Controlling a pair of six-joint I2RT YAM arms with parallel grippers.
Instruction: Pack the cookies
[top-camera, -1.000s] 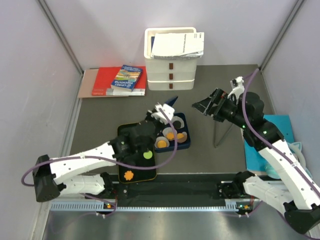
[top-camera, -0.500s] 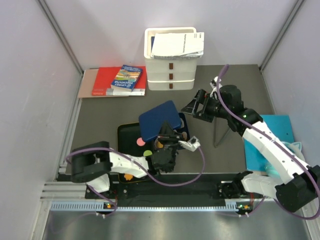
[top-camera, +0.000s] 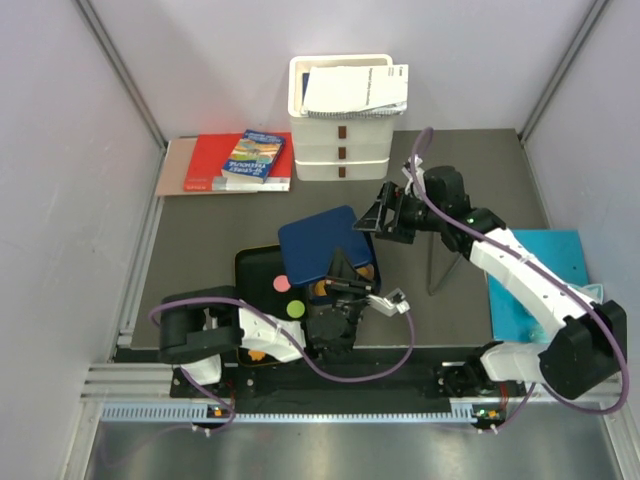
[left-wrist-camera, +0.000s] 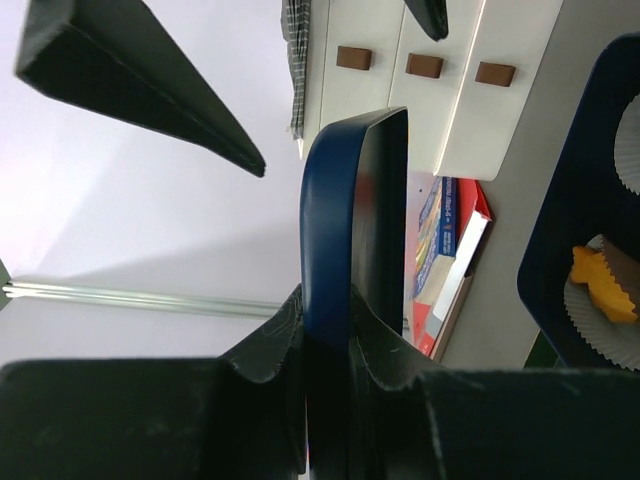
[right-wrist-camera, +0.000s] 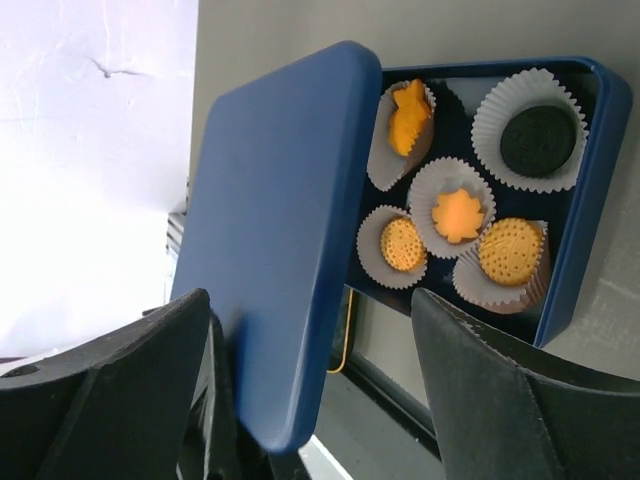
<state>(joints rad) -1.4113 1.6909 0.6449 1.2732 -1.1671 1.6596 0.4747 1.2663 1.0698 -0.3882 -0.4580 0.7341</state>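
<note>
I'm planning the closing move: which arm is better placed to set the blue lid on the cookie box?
Left. The left claw pinches the blue lid by its edge over the box; the right claw is open and holds nothing.

Raised blue lid (top-camera: 322, 243) blocks the back and most of the tin (right-wrist-camera: 590, 200); only cookies (right-wrist-camera: 458, 215) at its front edge show from above.
</note>
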